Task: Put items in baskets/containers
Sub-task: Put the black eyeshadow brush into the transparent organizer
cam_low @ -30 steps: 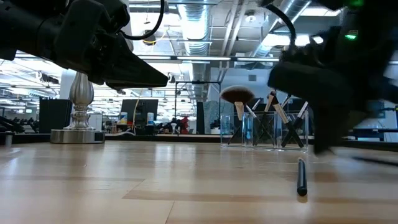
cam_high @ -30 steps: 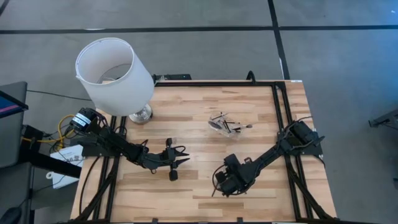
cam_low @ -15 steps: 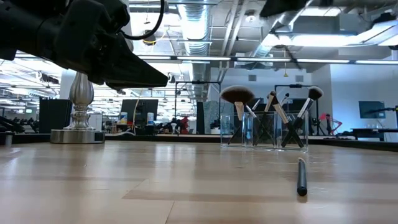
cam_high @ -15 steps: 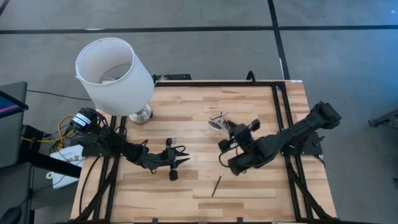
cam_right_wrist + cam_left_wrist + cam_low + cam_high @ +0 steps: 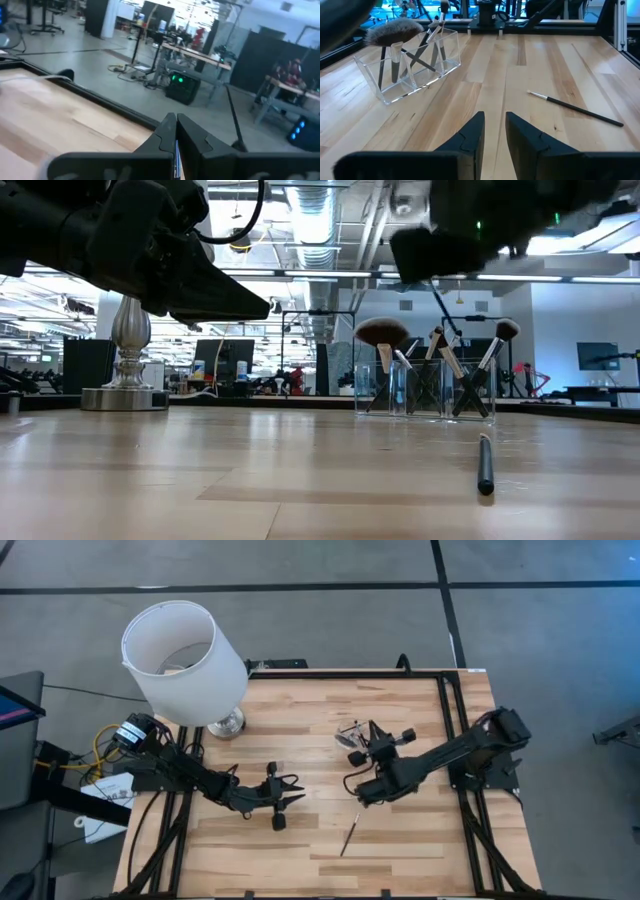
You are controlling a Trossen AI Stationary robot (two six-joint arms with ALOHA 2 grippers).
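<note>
Now | right end effector (image 5: pixel 357 756) pinching thin black brush (image 5: pixel 176 152) | clear ribbed tray (image 5: pixel 412 62) | left end effector (image 5: pixel 296 792) narrow

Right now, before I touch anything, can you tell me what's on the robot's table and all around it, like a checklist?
Surface: wooden table, bare wood, no spills seen.
Job's things: clear tray standing with several brushes in tray; one loose brush lying flat on the wood, apart from the tray.
Clutter: white lamp on the table's far left corner.
Grippers: left gripper open, empty, hovering at mid-table; right gripper raised near the tray, apparently shut on a thin held brush.
Cables: yellow and black cables bundled beside the left arm's base.
Surroundings: grey floor, a workshop room beyond; no person seen.
</note>
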